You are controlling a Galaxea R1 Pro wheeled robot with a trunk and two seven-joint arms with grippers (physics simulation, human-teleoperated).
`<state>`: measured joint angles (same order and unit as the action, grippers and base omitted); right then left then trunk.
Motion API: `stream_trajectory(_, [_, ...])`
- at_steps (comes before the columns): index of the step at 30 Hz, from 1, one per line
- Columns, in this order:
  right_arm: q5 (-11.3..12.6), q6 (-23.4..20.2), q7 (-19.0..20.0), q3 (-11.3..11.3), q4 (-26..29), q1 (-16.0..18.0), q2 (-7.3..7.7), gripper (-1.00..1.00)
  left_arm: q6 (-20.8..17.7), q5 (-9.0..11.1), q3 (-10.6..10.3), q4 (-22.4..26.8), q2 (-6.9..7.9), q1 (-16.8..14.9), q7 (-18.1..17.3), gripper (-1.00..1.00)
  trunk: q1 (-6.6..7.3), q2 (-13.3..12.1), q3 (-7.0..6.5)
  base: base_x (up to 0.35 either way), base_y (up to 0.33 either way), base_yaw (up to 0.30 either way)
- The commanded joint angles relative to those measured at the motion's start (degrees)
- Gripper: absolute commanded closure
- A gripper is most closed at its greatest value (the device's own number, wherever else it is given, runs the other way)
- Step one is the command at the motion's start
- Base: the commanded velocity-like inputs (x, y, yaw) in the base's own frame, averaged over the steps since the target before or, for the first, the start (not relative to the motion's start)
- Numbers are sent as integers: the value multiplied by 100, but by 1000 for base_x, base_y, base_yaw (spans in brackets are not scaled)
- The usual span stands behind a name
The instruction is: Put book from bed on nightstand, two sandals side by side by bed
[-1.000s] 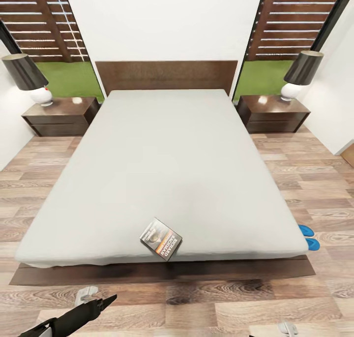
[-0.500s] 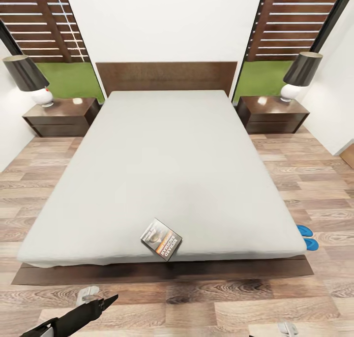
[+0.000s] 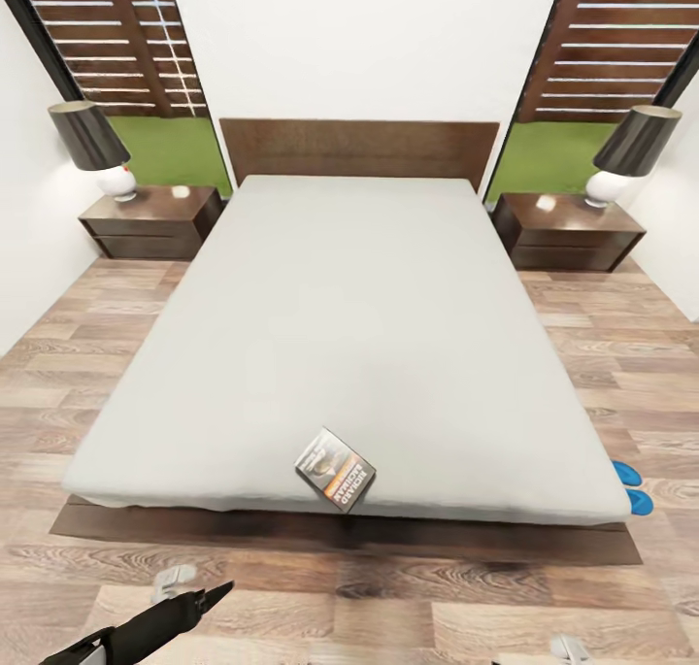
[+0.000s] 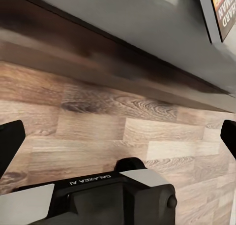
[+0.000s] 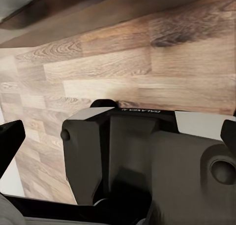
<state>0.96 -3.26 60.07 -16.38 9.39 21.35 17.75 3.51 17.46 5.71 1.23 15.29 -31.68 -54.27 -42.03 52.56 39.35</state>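
Observation:
The book (image 3: 335,469) lies flat on the pale mattress of the bed (image 3: 359,335), close to its foot edge; one corner of the book (image 4: 223,8) also shows in the left wrist view above the dark bed frame (image 4: 123,62). The two sandals (image 3: 631,485), bright blue, peek out on the floor past the bed's right foot corner, largely hidden by the mattress. A nightstand (image 3: 150,220) stands left of the headboard and another nightstand (image 3: 568,230) right of it. My left gripper (image 3: 194,587) hangs open over the floor before the bed. My right gripper (image 3: 568,648) is low at the right, open.
Each nightstand carries a lamp with a dark shade (image 3: 89,136) (image 3: 636,141), leaving part of its top free. Wood-plank floor (image 3: 408,607) runs along both sides and the foot of the bed. White walls close in at the far left and right.
The whole head view has shifted, so the bed, book and nightstands sit slightly further right in the picture: the camera moved. No object and neither gripper has visibly moved.

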Motion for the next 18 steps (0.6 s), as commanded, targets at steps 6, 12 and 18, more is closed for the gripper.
stream_trajectory(6, [10, -34, 22, -14, 1, 1, 1, -100, 36, -49, 44, -9, 0, -5, -13, -100, 0, 3, 19, 0, 0, 213])
stream_trajectory(12, [10, -34, 22, -14, 1, 1, 1, -100, 36, -49, 45, -9, 0, -5, -13, -100, 0, 3, 34, 0, 0, 212])
stream_trajectory(18, [10, -34, 22, -14, 1, 1, 1, -100, 36, -49, 48, -9, 0, -5, -13, -100, 0, 3, 49, 0, 0, 208])
